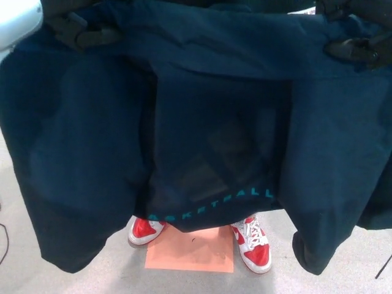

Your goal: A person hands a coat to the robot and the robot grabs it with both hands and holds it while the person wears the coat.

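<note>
Head view. The coat [202,122], dark navy, is filling almost the whole frame, hanging spread open with its top edge running across 12 o'clock. Its two sleeves are dropping down at 9 and 3 o'clock; the sleeve ends are reaching lowest at 7 and 5 o'clock.

The left hand [82,33] is sitting at 11 o'clock, its black fingers closing on a fold of the coat near the top edge. A pale rounded part of the left arm [15,21] is showing in the corner just beside it. The right hand [358,49] is sitting at 1 to 2 o'clock, its fingers likewise pinching coat fabric at the top edge. Both hands are holding the coat up, well apart from each other.

Between the two sleeves, at centre, the body of the coat [214,165] is showing, with teal lettering [211,205] running along its hem; only part of the word is readable.

At 6 o'clock the person's red and white shoes [251,242] are standing on the grey floor [92,282], one on either side of an orange sheet [191,251], touching its top corners. A thin dark cable [3,242] is lying at 8 o'clock on the floor.
</note>
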Motion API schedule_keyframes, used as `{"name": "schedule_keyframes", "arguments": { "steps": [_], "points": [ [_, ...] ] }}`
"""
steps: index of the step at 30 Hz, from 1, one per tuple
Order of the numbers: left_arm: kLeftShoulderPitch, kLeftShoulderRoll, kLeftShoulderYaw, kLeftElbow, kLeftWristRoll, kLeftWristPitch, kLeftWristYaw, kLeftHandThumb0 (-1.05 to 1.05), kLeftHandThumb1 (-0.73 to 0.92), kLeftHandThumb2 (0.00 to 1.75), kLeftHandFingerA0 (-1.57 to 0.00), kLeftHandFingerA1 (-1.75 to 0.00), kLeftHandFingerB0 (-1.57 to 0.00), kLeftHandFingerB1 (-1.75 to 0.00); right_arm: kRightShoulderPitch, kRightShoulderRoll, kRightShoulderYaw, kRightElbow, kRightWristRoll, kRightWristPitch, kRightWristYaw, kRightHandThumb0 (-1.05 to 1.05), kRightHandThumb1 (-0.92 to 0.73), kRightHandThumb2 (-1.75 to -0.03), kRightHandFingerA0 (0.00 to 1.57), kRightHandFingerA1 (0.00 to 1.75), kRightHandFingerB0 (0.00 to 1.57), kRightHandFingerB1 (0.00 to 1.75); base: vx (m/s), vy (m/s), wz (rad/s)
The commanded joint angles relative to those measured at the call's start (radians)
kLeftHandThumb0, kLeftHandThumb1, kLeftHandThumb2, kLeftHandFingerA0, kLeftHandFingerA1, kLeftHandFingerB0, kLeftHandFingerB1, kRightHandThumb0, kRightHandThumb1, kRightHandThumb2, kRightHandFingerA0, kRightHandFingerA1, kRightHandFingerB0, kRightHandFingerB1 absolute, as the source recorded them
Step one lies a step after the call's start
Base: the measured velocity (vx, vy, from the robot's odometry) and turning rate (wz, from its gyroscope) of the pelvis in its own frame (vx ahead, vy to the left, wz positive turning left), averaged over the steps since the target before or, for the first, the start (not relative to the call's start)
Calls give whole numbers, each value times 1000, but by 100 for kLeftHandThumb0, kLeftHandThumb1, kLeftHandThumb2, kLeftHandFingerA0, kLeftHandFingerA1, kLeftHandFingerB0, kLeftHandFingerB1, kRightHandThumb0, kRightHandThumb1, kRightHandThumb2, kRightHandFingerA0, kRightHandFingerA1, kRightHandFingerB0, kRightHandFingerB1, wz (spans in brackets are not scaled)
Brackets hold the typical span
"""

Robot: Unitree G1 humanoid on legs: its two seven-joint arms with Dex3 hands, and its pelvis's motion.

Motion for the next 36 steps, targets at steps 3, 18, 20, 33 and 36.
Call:
{"name": "schedule_keyframes", "arguments": {
  "steps": [3,18,20,33,36],
  "points": [
    [187,-66,54,149,232,-62,570,-35,81,63,-83,-175,-56,-161,204,47,-74,107,-183,-153,-440,-37,-82,-64,85,175,66,155,0,0,0],
    [223,-74,87,201,235,-97,695,-35,80,63,-88,-175,-59,-161,204,65,-88,161,-290,-165,-616,-38,-86,-66,92,175,75,151,0,0,0],
    [226,-91,105,209,227,-111,738,-34,78,63,-89,-175,-59,-159,187,77,-87,176,-331,-150,-686,-38,-85,-66,93,175,73,153,0,0,0],
    [131,-183,159,305,249,-155,984,-32,78,63,-89,-173,-64,-156,18,218,-191,349,-303,-117,-930,-36,-91,-67,96,175,68,163,0,0,0],
    [68,-183,163,353,252,-157,989,-35,84,65,-88,-175,-63,-162,-58,241,-185,418,-318,-97,-962,-40,-90,-67,98,175,70,170,0,0,0]
  ]
}}
